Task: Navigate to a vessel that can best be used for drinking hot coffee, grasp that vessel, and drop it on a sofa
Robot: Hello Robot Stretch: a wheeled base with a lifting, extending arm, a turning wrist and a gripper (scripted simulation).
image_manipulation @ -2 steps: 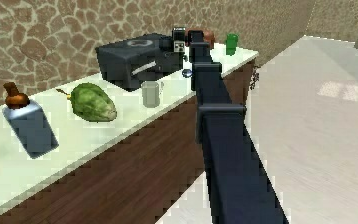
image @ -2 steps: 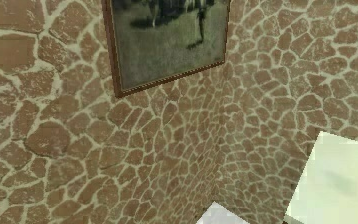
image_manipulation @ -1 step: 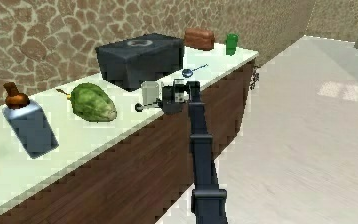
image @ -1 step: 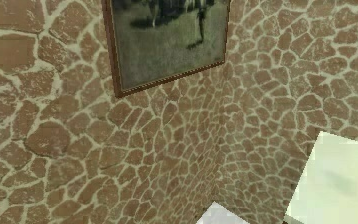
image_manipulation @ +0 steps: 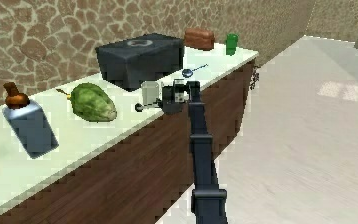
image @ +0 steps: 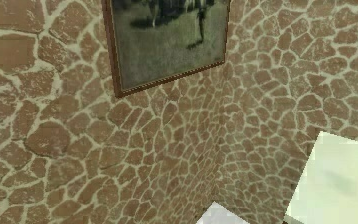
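Observation:
In the arm side view my arm (image_manipulation: 205, 160) reaches up from the bottom edge over a long counter (image_manipulation: 82, 140) with a pale top and dark wood front. Its white marker squares (image_manipulation: 177, 95) sit above the countertop, and the gripper (image_manipulation: 147, 98) lies just left of them, in front of a dark box-shaped appliance (image_manipulation: 137, 60). A small pale thing sits at the gripper's far end on or near the countertop; I cannot tell whether the gripper holds anything. A small green cup (image_manipulation: 231, 41) stands at the counter's far right end.
On the counter are a grey bottle with a brown top (image_manipulation: 27, 122), a green leafy lump (image_manipulation: 94, 102), a spoon (image_manipulation: 192, 72) and a brown block (image_manipulation: 199, 38). Pale floor (image_manipulation: 307, 140) lies right of the counter. Ahead is a stone wall (image: 137, 150) with a framed picture (image: 167, 40) and a pale block (image: 332, 180).

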